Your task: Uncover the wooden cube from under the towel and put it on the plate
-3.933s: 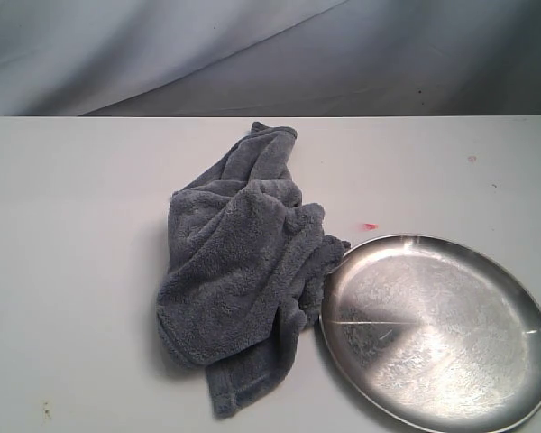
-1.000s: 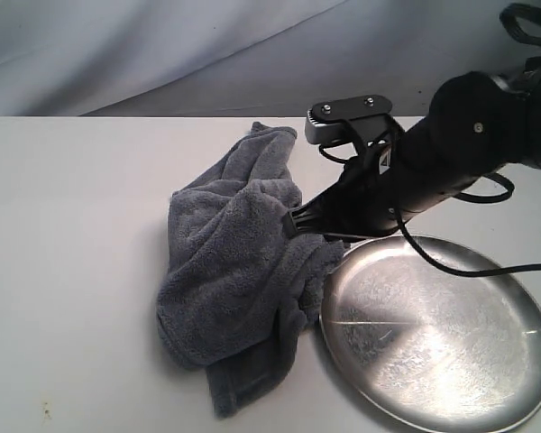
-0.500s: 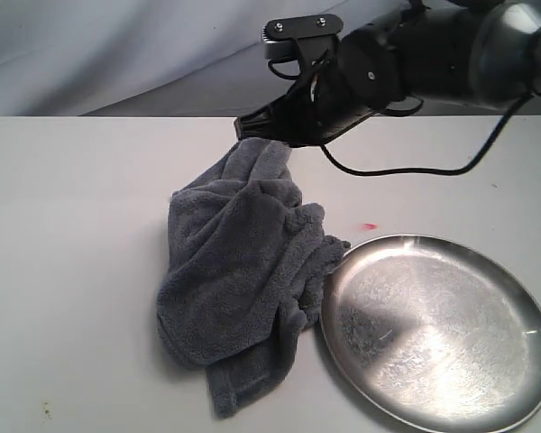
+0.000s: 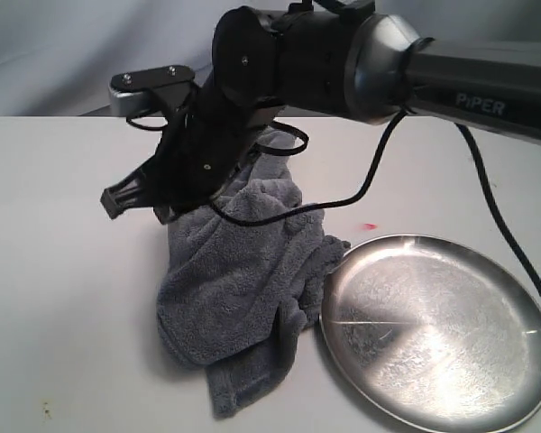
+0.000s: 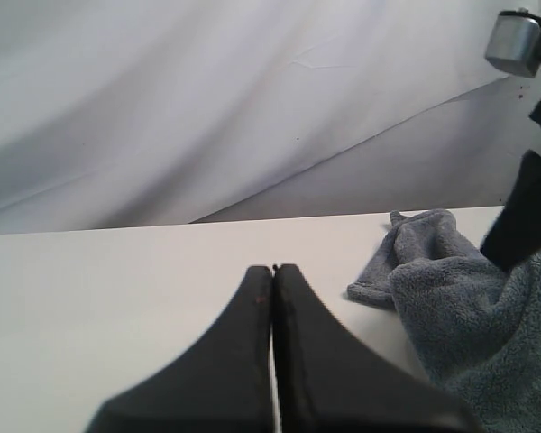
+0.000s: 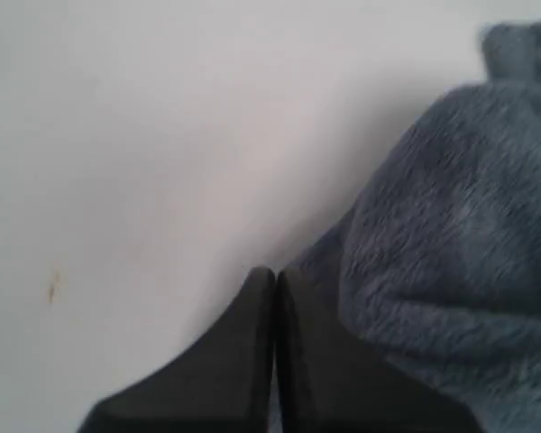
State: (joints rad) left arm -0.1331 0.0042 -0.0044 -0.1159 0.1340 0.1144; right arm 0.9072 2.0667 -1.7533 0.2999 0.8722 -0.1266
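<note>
Your right arm (image 4: pixel 288 63) was a bulbous, glossy black housing joined to a dark grey tube (image 4: pixel 505 81) lettered "PiPER" in white. A silver bracket (image 4: pixel 153 83) carried 2 screws, and thin black cables (image 4: pixel 473 162) trailed off it. Your right end effector (image 6: pixel 272 275) and left end effector (image 5: pixel 272 269) each had 2 matte black tapered fingers (image 5: pixel 225 361).

Your black, thick-jointed right arm (image 4: pixel 343 54) reaches in from the upper right and crosses well past the middle of the exterior view, its wrist angled down toward the left. Its black tapered right gripper (image 4: pixel 115 200) points low and leftward, fingertips (image 6: pixel 260 287) pressed flat together with nothing between them. Your black tapered left gripper (image 5: pixel 272 271) is closed tight and empty as well, held level.
</note>
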